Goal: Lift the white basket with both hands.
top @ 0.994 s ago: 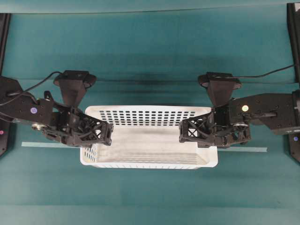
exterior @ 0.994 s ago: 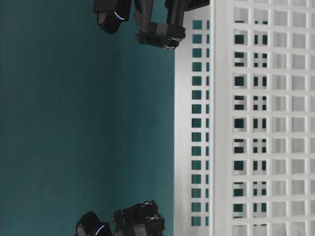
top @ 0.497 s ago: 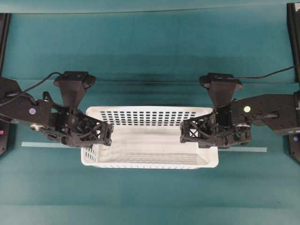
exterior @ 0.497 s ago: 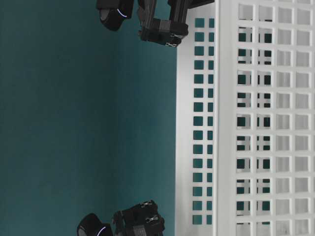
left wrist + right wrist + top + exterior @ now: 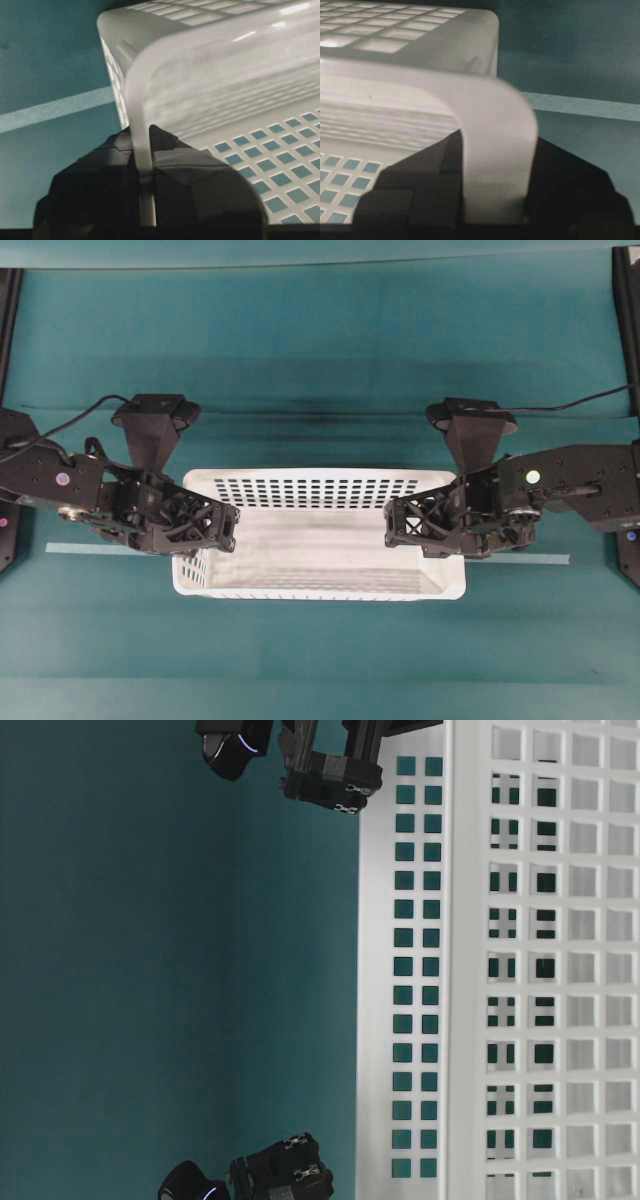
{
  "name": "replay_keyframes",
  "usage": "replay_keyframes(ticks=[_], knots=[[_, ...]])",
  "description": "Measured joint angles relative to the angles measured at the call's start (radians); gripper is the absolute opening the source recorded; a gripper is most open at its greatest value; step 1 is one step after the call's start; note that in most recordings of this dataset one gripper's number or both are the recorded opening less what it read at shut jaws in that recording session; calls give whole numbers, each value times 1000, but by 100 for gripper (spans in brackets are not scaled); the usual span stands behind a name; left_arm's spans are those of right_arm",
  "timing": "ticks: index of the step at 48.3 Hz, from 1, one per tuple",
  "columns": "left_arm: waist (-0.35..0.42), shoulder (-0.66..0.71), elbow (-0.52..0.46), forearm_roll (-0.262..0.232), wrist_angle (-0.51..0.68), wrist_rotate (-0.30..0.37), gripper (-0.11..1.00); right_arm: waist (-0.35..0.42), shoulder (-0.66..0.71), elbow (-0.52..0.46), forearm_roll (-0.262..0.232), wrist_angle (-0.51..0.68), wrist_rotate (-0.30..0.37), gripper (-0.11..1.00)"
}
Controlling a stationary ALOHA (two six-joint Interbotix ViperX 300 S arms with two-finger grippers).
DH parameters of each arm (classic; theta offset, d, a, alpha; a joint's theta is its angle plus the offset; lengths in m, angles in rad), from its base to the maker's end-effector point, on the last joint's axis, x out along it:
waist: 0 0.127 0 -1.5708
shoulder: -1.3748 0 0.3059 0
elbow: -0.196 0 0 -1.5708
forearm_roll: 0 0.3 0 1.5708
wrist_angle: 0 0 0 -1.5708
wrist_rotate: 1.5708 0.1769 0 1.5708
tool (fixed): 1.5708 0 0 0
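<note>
A teal surface (image 5: 320,350) fills the overhead view, matte and a little mottled, with a faint dark smudge (image 5: 320,420) near its middle. A thin strip of pale tape (image 5: 110,547) runs level across it from the left side towards the right, partly hidden along its middle. Dark vertical rails (image 5: 10,300) stand at the far left and far right edges.

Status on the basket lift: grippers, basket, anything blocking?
Left gripper shut on the white basket's left end rim. Right gripper clamped on the right end rim. Basket level between them. Nothing in the way on the teal table.
</note>
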Motion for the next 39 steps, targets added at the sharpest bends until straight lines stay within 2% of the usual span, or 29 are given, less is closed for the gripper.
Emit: replay_keyframes(ticks=[6,10,14,18,21,24,28,30,39], knots=[[0,-2,3,2,-14,0,-2,3,-2,5,-8,-14,0,17],[0,0,5,0,-25,0,4,6,-3,6,-17,-17,-3,28],[-3,2,8,2,-31,11,14,12,-3,5,-28,-25,-18,46],[-3,2,8,3,-41,29,32,12,-3,3,-34,-35,-25,69],[-5,3,9,3,-52,34,49,12,-3,3,-40,-38,-25,85],[-5,2,12,3,-61,31,70,14,-3,3,-41,-40,-25,96],[-5,-2,18,3,-64,29,90,14,-3,3,-44,-41,-25,98],[-5,-2,18,3,-64,29,96,14,-3,3,-44,-41,-25,97],[-5,-3,18,5,-66,29,93,14,-3,3,-48,-40,-23,97]])
